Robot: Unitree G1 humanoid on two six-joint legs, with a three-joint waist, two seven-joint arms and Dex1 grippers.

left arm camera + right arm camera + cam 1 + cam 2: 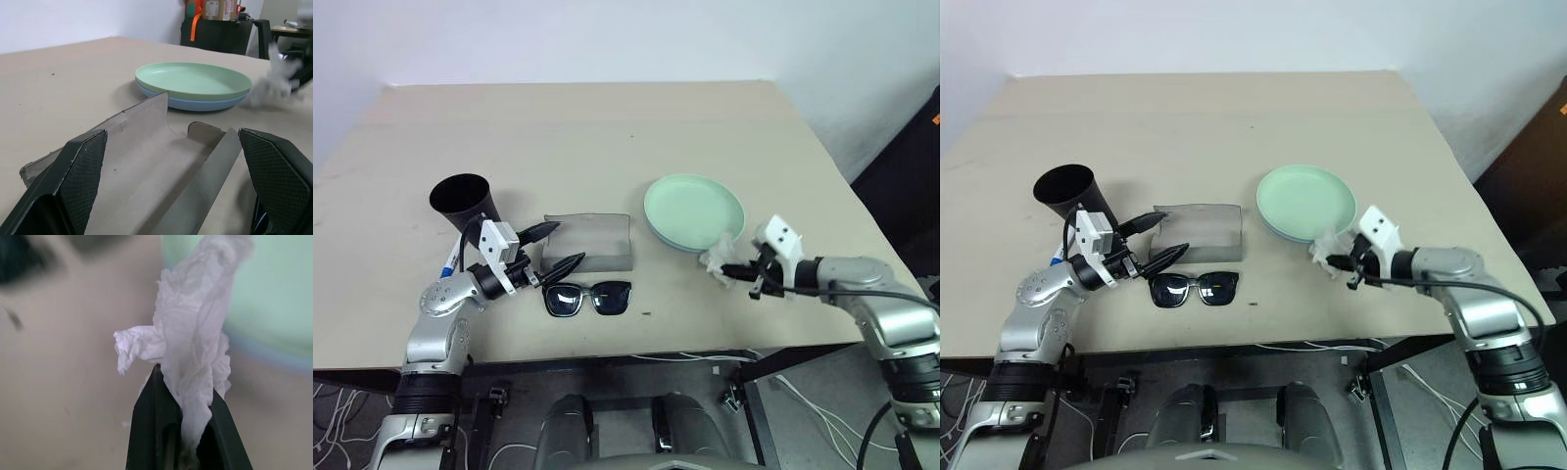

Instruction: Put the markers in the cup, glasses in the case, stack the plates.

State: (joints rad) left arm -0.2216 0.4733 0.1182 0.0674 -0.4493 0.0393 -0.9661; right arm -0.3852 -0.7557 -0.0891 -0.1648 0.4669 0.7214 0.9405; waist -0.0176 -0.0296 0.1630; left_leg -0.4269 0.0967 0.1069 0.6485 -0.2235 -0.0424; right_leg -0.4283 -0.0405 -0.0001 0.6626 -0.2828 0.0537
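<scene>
A crumpled white paper tissue (190,352) was pinched between the pressed-together black fingers of the right gripper (732,271), just beside the near rim of the stacked plates. The round pale mint green plastic plate (693,210) was seated on the round light blue plastic plate (195,103), of which only the edge was visible beneath it. Both plates were located on the right half of the beige table (607,127).

The left gripper (554,249) was held with its jaws spread wide and nothing between them, positioned at the left end of the grey felt-like rectangular glasses case (592,241). In the left wrist view, the case was seen lying open, its mouth facing the gripper. The black-framed sunglasses with dark lenses (588,298) were lying on the table just in front of the case, apart from both grippers.

The black tapered plastic cup (464,204) was standing to the left of the case. A slim white marker with a blue cap (449,259) was partly visible beside the left arm, below the cup. The second marker could not be located.
</scene>
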